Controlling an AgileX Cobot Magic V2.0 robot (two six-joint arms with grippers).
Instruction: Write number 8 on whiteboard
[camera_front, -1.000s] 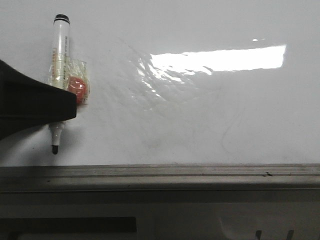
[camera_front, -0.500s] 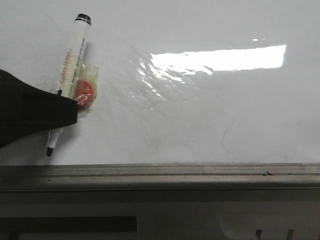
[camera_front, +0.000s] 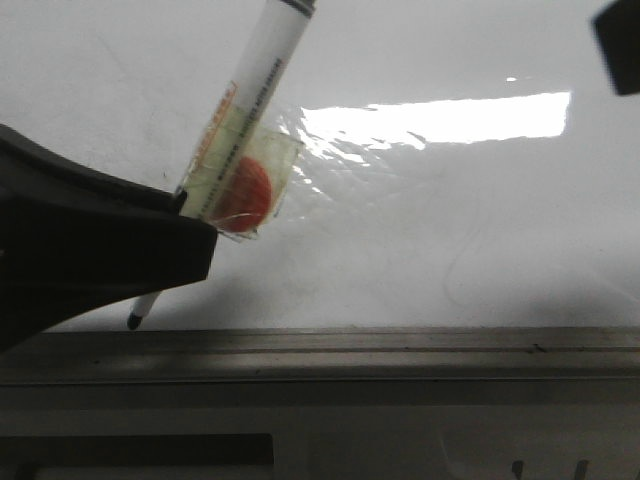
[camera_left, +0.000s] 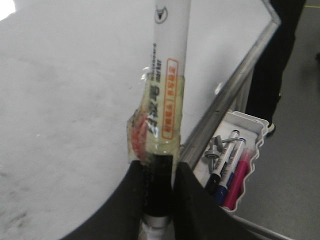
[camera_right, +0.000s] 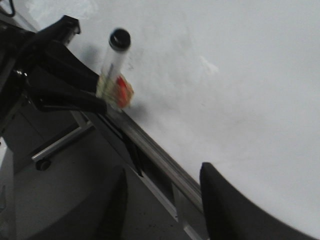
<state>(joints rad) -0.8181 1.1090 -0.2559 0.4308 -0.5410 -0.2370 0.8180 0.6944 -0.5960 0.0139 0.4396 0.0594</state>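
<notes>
One left claw (camera_front: 175, 235) clamping taped marker (camera_front: 248, 110) over whiteboard (camera_front: 450, 230), right claw (camera_right: 162, 200) spread, pen tray (camera_left: 235, 165) beside frame.

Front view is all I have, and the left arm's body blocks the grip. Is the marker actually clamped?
Observer: Yes. In the left wrist view the left gripper is shut on the marker, on its dark section just below the taped label.
Operator: Right gripper? I only see a dark corner.
Observer: The right wrist view shows the right gripper open, with nothing between its fingers, near the lower edge of the whiteboard.
Operator: Spare pens anywhere?
Observer: A white tray beside the board's frame holds spare markers, one of them pink.
</notes>
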